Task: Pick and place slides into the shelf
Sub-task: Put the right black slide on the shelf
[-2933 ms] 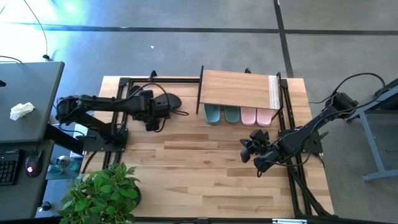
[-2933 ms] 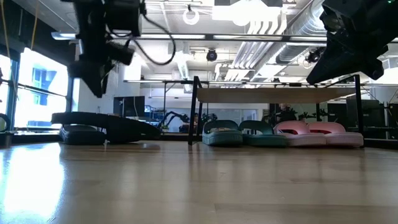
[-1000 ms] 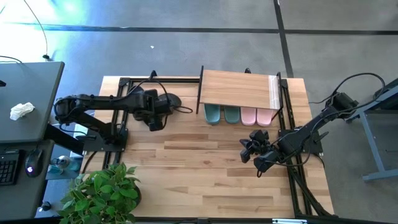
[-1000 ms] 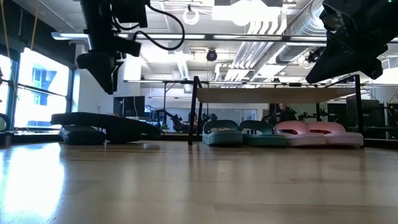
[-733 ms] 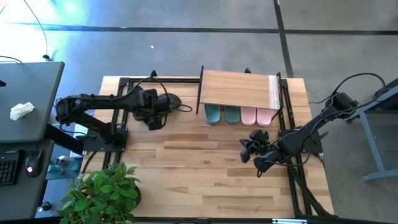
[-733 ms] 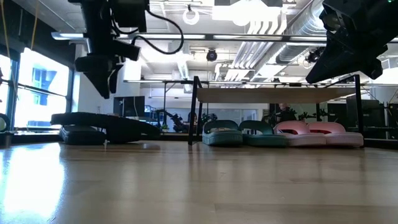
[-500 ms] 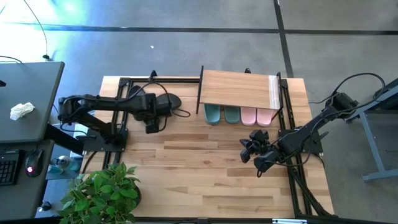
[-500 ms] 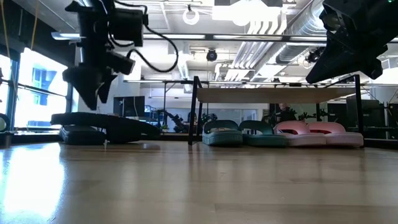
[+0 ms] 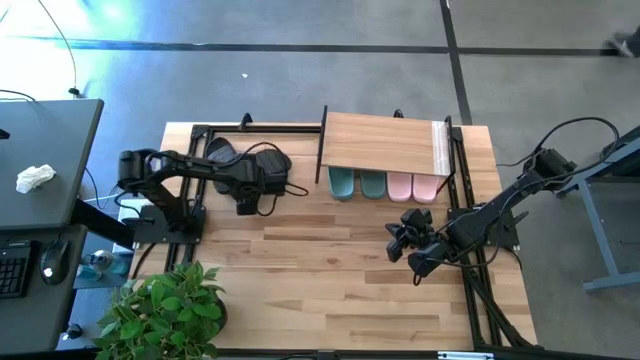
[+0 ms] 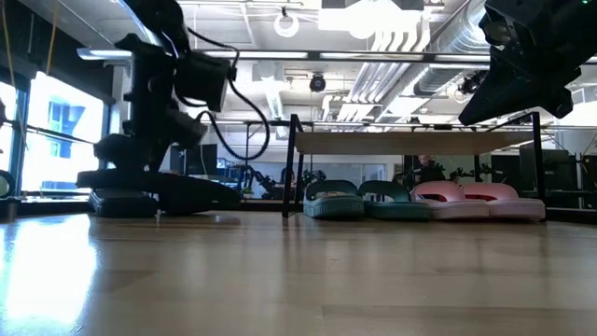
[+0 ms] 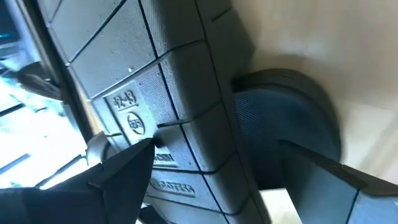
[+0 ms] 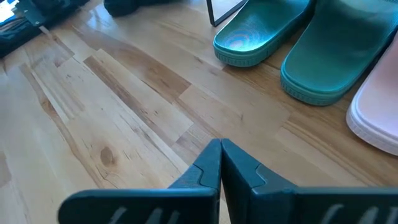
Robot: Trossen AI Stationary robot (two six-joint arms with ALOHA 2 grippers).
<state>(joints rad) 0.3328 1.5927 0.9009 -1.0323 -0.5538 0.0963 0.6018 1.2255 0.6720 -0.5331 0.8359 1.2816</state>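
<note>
Robotics lab, exposed ceiling ducts [image 10: 401,37], desk keyboard [image 9: 12,272]

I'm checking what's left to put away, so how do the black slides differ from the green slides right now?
The black slides lie on the open table left of the shelf, while the green slides sit tucked under its plank. The left gripper is down at the black slides, its fingers at a grooved sole; no gripper is at the green slides. Both pairs rest on the table.

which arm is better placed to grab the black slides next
Left. The left gripper is down over the black slides at the table's left, its open fingers right at a grooved sole. The right gripper is shut, hanging in front of the shelf, which stands between it and them.
</note>
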